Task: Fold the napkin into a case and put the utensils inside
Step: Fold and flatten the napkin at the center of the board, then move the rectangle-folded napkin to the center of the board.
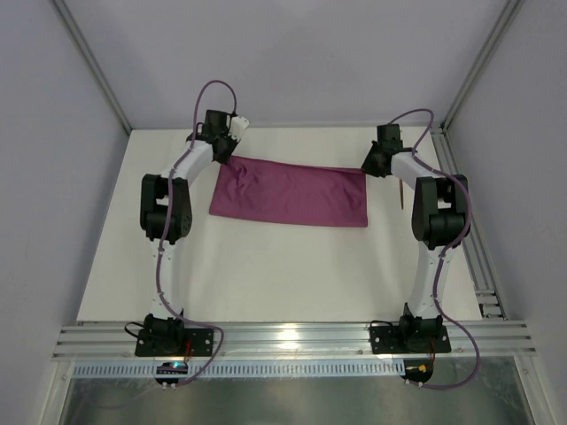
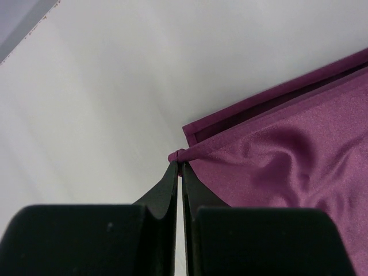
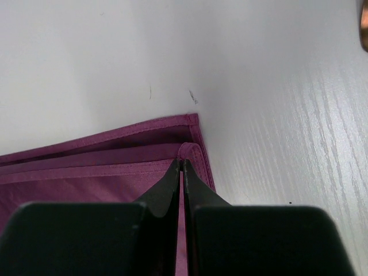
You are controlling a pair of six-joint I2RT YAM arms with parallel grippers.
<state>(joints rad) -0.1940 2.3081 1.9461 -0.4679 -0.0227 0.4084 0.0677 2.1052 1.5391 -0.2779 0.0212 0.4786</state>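
the napkin (image 1: 288, 193) lies folded in two layers as a wide rectangle on the far half of the table (image 1: 266, 274), with an arm at each of its far corners. the left gripper (image 2: 179, 165) has its fingers pressed together on a small bunched pinch of the upper layer's corner, and the lower layer's hem shows just beyond it. the right gripper (image 3: 181, 164) is clamped in the same way on the rounded corner of the upper layer at the other end. from above, both sets of fingertips are hidden under the wrists. a thin copper-coloured utensil (image 1: 401, 193) lies just right of the napkin, partly covered by the right arm. its kind cannot be told. the right wrist view catches only a blurred copper sliver, cut off at the frame's edge.
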